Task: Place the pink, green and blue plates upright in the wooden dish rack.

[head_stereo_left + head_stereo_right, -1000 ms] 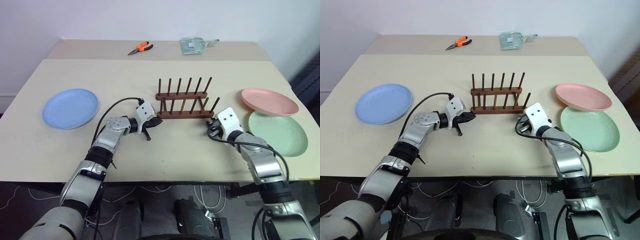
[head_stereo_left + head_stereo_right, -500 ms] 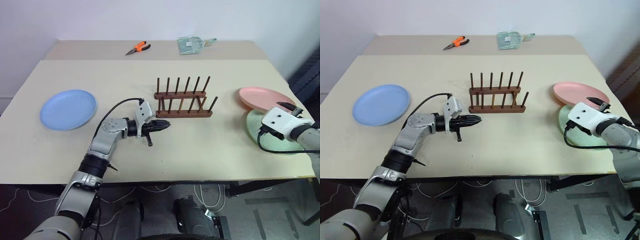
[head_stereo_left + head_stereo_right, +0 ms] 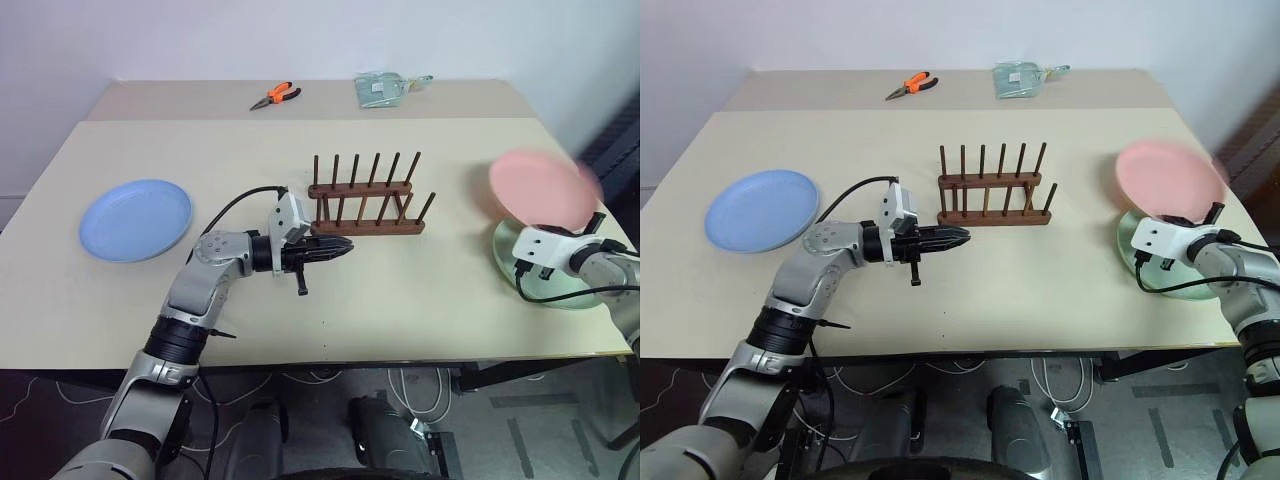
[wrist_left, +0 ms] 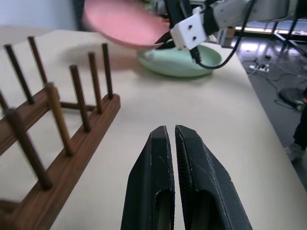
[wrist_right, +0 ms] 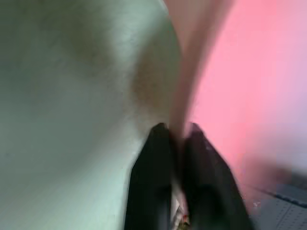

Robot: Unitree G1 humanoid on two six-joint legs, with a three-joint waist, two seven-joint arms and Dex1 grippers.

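Desk (image 3: 400,300): beige top, with a second beige surface butted against its far edge.

Blue plate (image 3: 136,218): lies flat on the desk's left side, well apart from the rack and from the right arm, but close beside the left arm.

Green plate (image 3: 1165,262): flat near the desk's right edge, partly covered by the right arm and the pink plate.

Pink plate (image 3: 540,190): tilted up over the far part of the green plate, its face turned toward the camera, motion-blurred. Its lower rim sits between the fingers of the right pincer (image 5: 176,130), which are pressed onto it from both sides; the right wrist view shows the rim running up out of the narrow gap between the two black fingers.

Wooden dish rack (image 3: 366,195): dark brown, two rows of thin upright pegs on a low base, standing near the middle of the desk. No plate in it.

Left pincer (image 4: 170,133): fingers pressed together, nothing between them, pointing level toward the robot's right, just in front of the near left corner of the rack. It does not touch the rack base.

Far surface: a pale green packet (image 3: 383,88) and orange-handled pliers (image 3: 277,96), well apart from the plates.
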